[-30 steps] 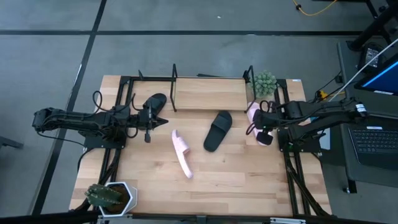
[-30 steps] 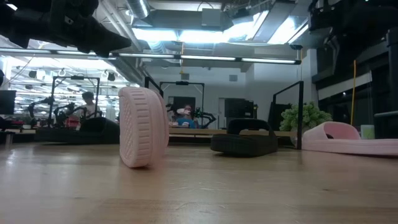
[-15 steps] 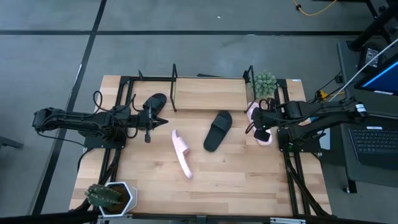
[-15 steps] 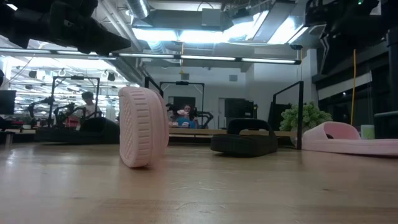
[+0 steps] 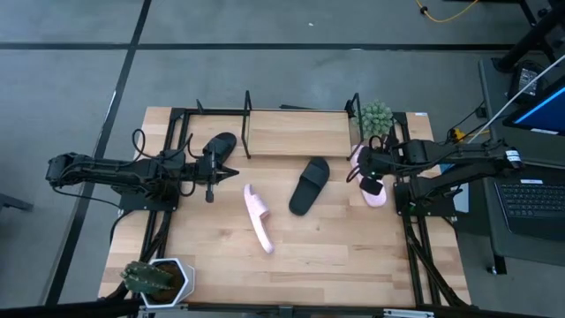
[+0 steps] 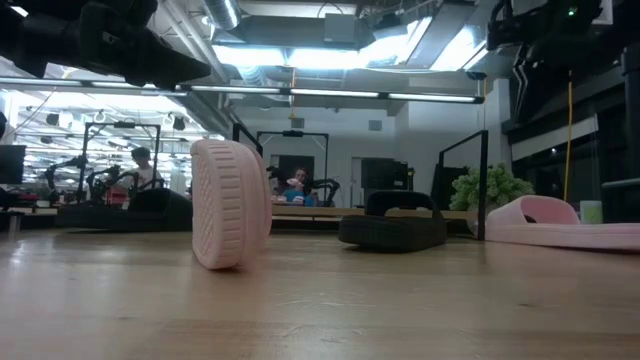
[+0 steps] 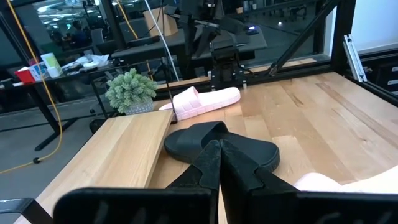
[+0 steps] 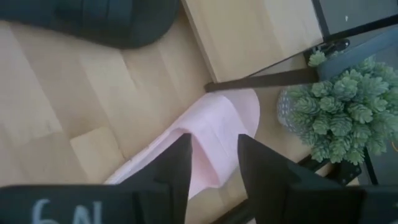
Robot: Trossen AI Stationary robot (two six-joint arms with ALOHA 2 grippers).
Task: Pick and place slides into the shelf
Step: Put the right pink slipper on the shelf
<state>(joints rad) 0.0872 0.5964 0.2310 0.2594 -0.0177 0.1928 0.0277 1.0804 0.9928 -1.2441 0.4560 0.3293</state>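
Observation:
A pale pink slide (image 5: pixel 365 179) (image 8: pixel 214 140) lies sole down near the table's right edge, beside the shelf's right end frame. My right gripper (image 5: pixel 369 174) (image 8: pixel 214 168) hovers open above it, one finger on either side of its strap, touching nothing. A black slide (image 5: pixel 309 185) (image 6: pixel 393 226) lies flat in front of the shelf (image 5: pixel 296 132). A second pink slide (image 5: pixel 258 217) (image 6: pixel 231 204) stands on its long edge at mid-table. Another black slide (image 5: pixel 221 145) lies left of the shelf. My left gripper (image 5: pixel 228 170) (image 7: pixel 219 163) waits shut at the table's left.
A small green plant (image 5: pixel 376 117) (image 8: pixel 339 109) stands at the shelf's right end, close to my right gripper. A potted cactus (image 5: pixel 152 277) sits at the near left corner. Bare tabletop (image 5: pixel 335 252) stretches along the near side. A laptop (image 5: pixel 534 190) sits off the table's right.
My right gripper has opened and shifted a little toward the table's far edge, staying over the right pink slide. The slides have not moved.

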